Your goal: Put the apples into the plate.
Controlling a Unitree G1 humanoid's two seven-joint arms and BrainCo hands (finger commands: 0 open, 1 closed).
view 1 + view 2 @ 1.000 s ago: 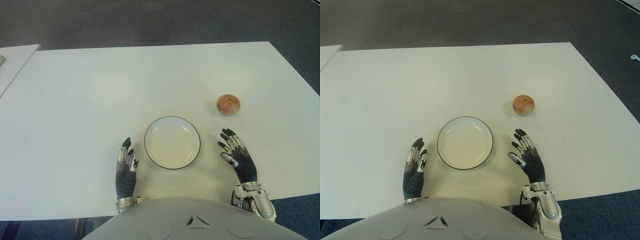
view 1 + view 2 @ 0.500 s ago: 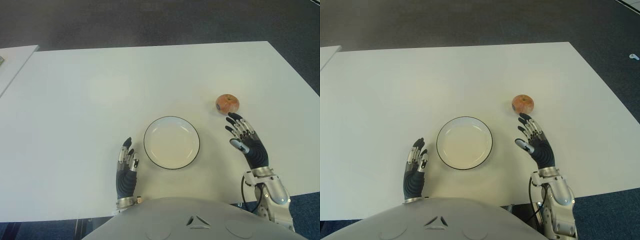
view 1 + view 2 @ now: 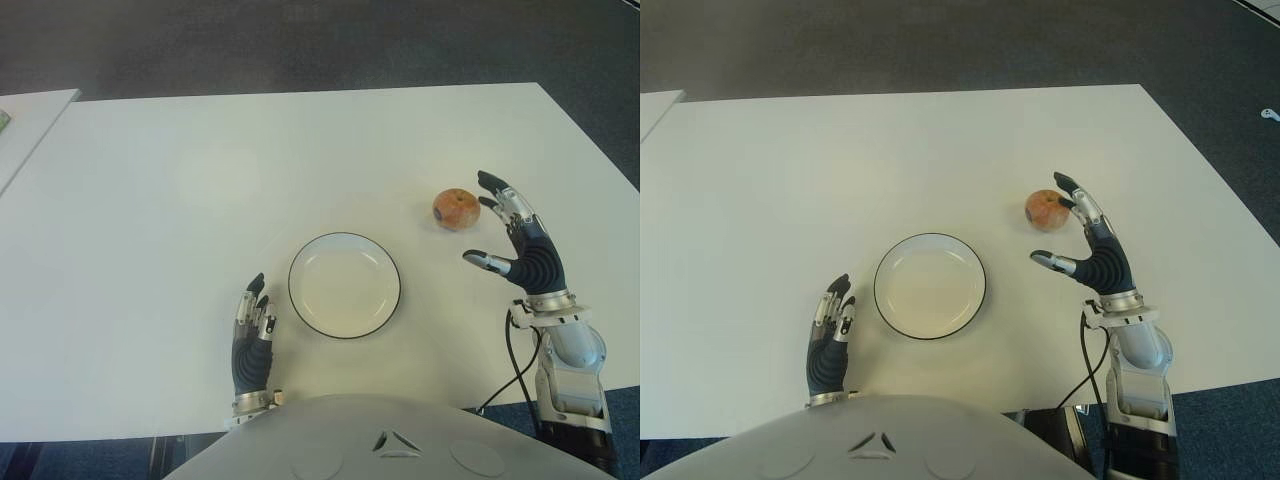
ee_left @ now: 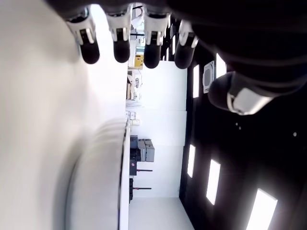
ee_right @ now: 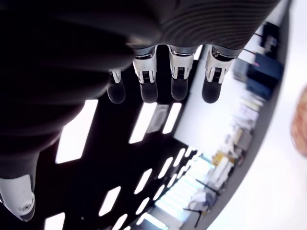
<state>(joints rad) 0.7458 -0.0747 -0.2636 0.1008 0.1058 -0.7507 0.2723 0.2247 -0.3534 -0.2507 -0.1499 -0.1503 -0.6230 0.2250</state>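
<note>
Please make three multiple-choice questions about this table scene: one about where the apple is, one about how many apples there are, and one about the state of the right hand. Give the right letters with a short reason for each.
1. Where is the apple?
A. On the white table, to the right of the plate
B. Inside the plate
C. In the left hand

2. How many apples are in view?
A. Three
B. Two
C. One

3. What is the state of the right hand?
A. Closed around the apple
B. Open beside the apple, fingers spread, holding nothing
C. Flat inside the plate

Key: 1 A, the apple sits on bare tabletop and the plate holds nothing. 2 C, only one apple shows in both eye views. 3 B, the fingers are extended with nothing between them in the right wrist view, and the apple lies just to the hand's left. The left hand shows idle to the left of the plate.
</note>
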